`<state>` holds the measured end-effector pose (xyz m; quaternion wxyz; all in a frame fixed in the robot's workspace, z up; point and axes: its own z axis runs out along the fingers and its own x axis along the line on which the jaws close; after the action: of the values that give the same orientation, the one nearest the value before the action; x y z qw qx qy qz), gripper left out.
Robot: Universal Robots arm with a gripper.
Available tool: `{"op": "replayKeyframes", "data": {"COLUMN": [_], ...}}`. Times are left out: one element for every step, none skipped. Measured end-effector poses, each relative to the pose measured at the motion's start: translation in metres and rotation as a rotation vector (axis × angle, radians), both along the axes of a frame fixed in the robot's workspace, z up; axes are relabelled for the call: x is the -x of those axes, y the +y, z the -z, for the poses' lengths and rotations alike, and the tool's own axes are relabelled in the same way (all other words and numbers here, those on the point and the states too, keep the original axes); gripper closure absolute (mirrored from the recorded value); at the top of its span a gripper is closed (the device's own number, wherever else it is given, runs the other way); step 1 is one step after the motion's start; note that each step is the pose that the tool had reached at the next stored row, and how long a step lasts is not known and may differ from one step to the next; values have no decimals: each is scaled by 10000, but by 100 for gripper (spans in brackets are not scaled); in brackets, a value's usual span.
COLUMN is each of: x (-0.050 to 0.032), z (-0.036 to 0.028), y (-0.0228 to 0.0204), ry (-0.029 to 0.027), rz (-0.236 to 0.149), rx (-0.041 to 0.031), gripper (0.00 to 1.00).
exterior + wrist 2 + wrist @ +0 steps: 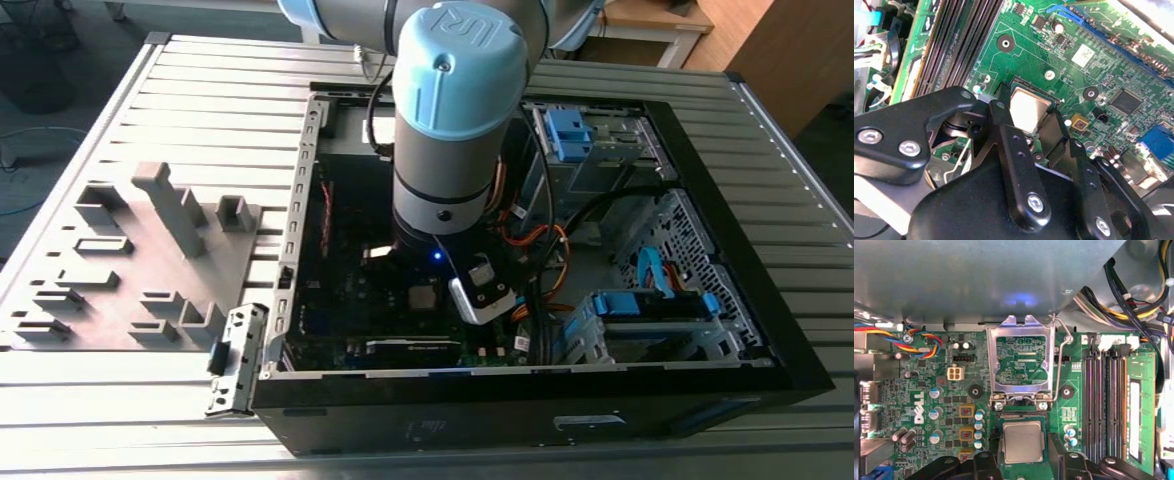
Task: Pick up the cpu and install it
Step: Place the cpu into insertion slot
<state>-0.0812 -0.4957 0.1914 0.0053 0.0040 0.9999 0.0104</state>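
Your gripper (1025, 462) is down inside the open computer case (747, 330), low over the motherboard (944, 385), and it has hold of the cpu (1024, 440). Its fingers (988, 465) are spread just to the chip's width, one against each of two opposite edges of the green rim around the silver face. You see the same grip in the second wrist view, with the cpu (1029, 106) showing between the two black fingers (1009, 145). The chip lies flat and square to the socket, just beside the hinge edge of the metal bracket (1021, 365), which is swung up and open. The memory slots (1104, 400) run along one side of it and a row of capacitors (979, 430) along the other. Whether it is fully seated you cannot tell. In the exterior view the arm (461, 120) comes straight down into the case, which lies on the slatted table (200, 110) beside a grey parts tray (120, 260) near the table's edge on the exterior view's left.
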Motion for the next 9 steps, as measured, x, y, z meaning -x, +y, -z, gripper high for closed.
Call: {"op": "replayKeyframes", "data": {"x": [0, 0, 0, 0, 0, 0, 0, 0, 0], "z": [1, 1, 0, 1, 0, 0, 1, 1, 1], "y": [0, 0, 0, 0, 0, 0, 0, 0, 0], "ry": [-1, 0, 0, -1, 0, 0, -1, -1, -1], "rz": [2, 3, 3, 3, 3, 3, 4, 4, 4], "rx": [-1, -1, -1, -1, -1, -1, -1, -1, -1], "gripper": [51, 51, 51, 51, 51, 51, 51, 51, 51]}}
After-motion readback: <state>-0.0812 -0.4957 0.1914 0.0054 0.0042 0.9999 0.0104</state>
